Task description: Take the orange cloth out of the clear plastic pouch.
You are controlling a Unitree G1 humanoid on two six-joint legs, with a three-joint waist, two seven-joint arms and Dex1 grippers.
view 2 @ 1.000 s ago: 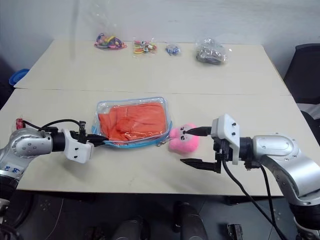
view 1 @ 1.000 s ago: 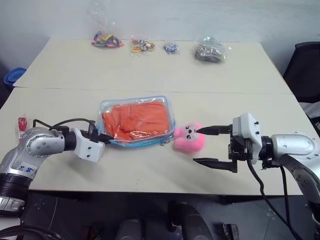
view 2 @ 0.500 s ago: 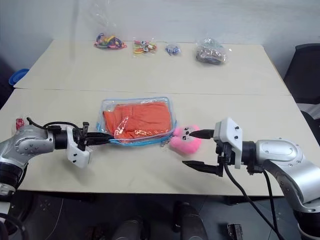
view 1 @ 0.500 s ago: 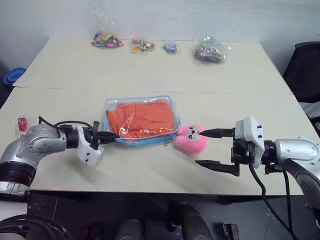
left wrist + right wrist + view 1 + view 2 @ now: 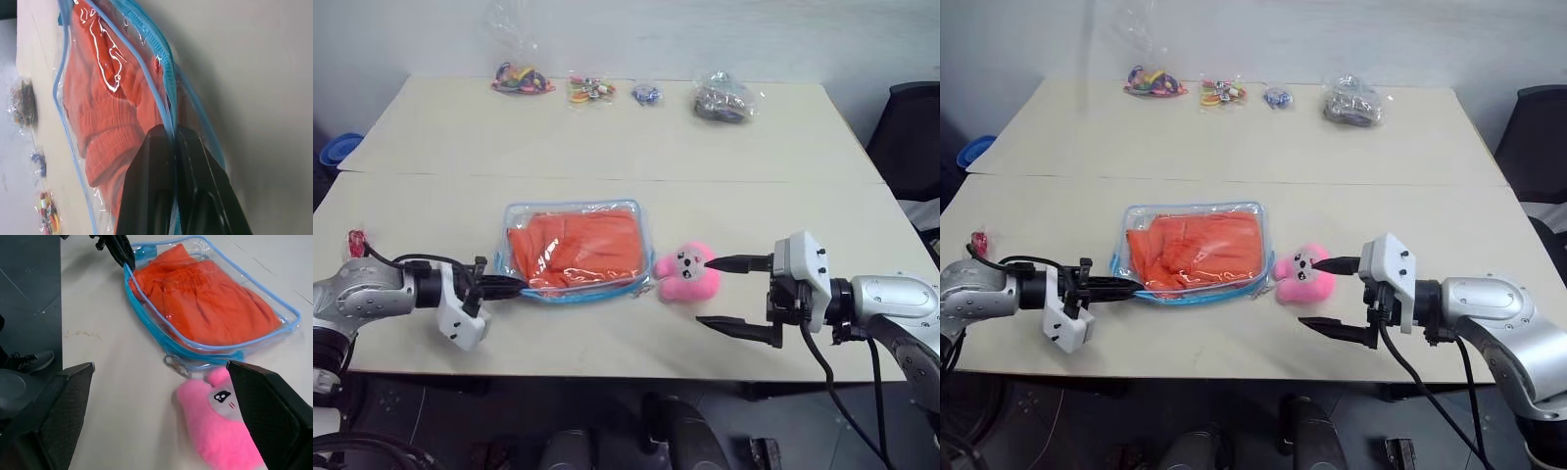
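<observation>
The clear plastic pouch [image 5: 573, 253] lay flat on the worktop [image 5: 607, 137], near the front edge. The orange cloth [image 5: 576, 243] was inside it, filling most of it. The left end effector [image 5: 1128, 287] was pinched tight on the blue zipper edge at the pouch's near left corner. The right end effector [image 5: 724, 292] was wide open and held nothing. It hung just beside a pink plush toy [image 5: 687, 275], which sat close to the pouch's right end.

The step in hand looked like opening the pouch. To do it well, the left end effector should keep its tight pinch and pull gently along the blue edge, not up, so the pouch does not slide or lift. The open one could go past the toy without bumping it and press the far side of the pouch down. Then the cloth could be pulled out through the gap.
</observation>
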